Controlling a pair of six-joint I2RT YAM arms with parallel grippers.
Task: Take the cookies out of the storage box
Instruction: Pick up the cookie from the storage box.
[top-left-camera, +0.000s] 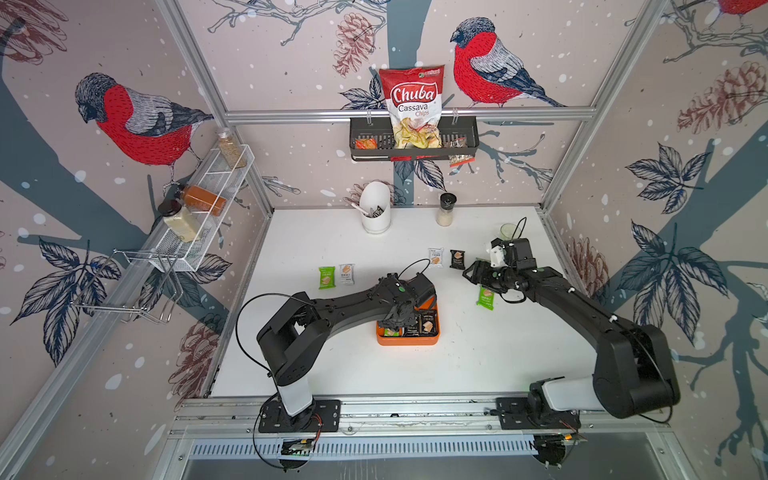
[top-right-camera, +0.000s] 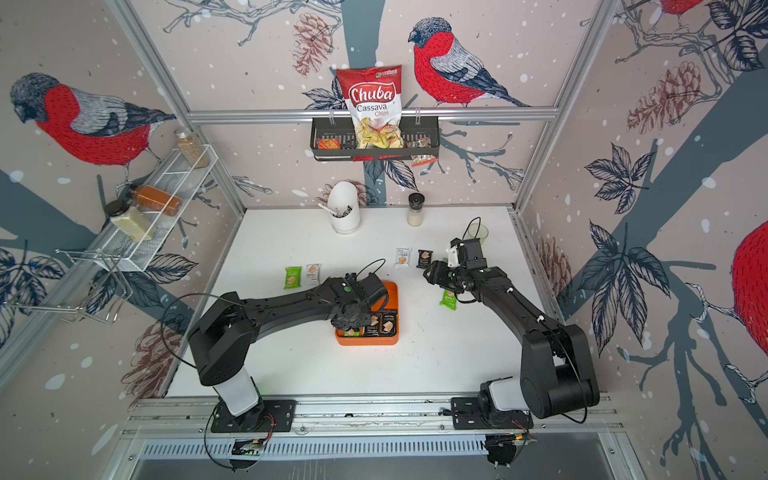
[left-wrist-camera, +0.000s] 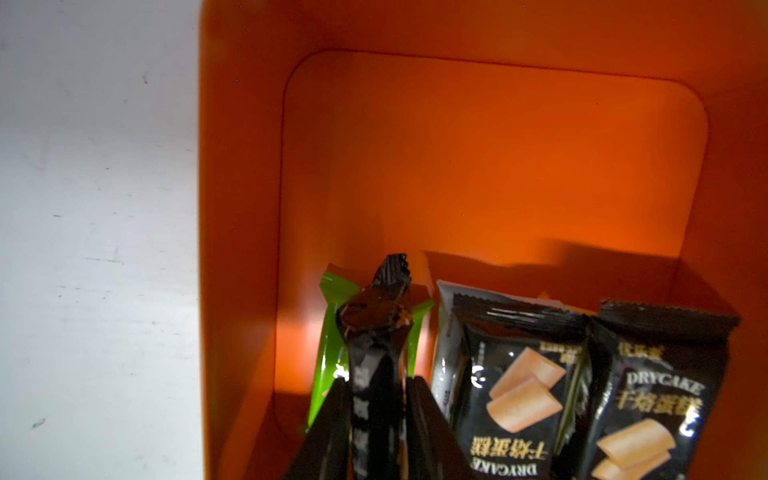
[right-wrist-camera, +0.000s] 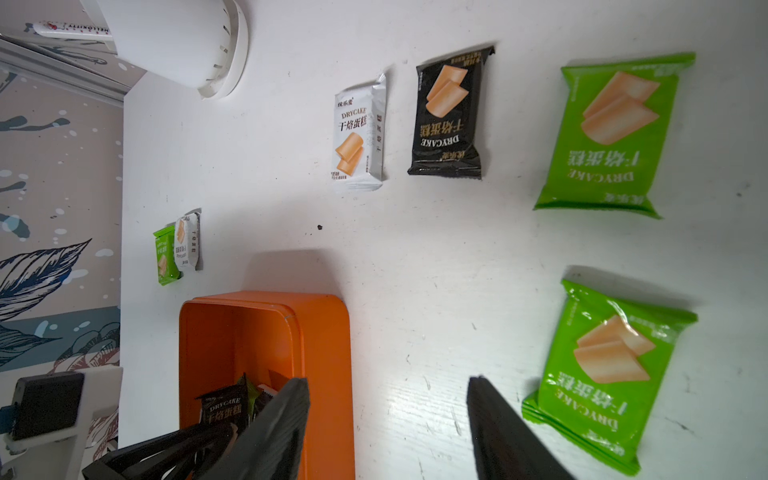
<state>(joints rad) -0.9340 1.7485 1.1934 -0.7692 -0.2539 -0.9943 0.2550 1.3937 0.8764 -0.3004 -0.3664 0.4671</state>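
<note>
Lifting straight up is what's called for here, imo. The left gripper (left-wrist-camera: 376, 386) is clamped on a small black sealed cookie packet (left-wrist-camera: 374, 328). The packet is pinched edge-on, with its crimped end poking out past the fingertips. All of this is down inside the shallow orange plastic storage box (left-wrist-camera: 498, 166), close to one side wall. A bright green sealed packet (left-wrist-camera: 330, 332) is pressed right against the held one, and two more black cracker-print packets (left-wrist-camera: 515, 386) are propped just beside it.

The wrapper looks slick and only a narrow strip of it is pinched, so a slow vertical raise would be safest. No sideways travel should be started until the packet's bottom edge is clearly above the rim. The green packet should be watched, because it could get dragged up or flipped out along with the black one. If the black one starts to slip, it's probably better set back down and re-gripped deeper.

For the drop, the bare white tabletop (top-left-camera: 332, 316) on that arm's side looks sensible, near the green and white pair of packets (top-left-camera: 336, 276) already laid out there, beside them rather than on top.

The right gripper (right-wrist-camera: 388, 379) is spread open with nothing between its jaws. It's parked over the table just beside the box, and it's best kept clear of the lift path.
</note>
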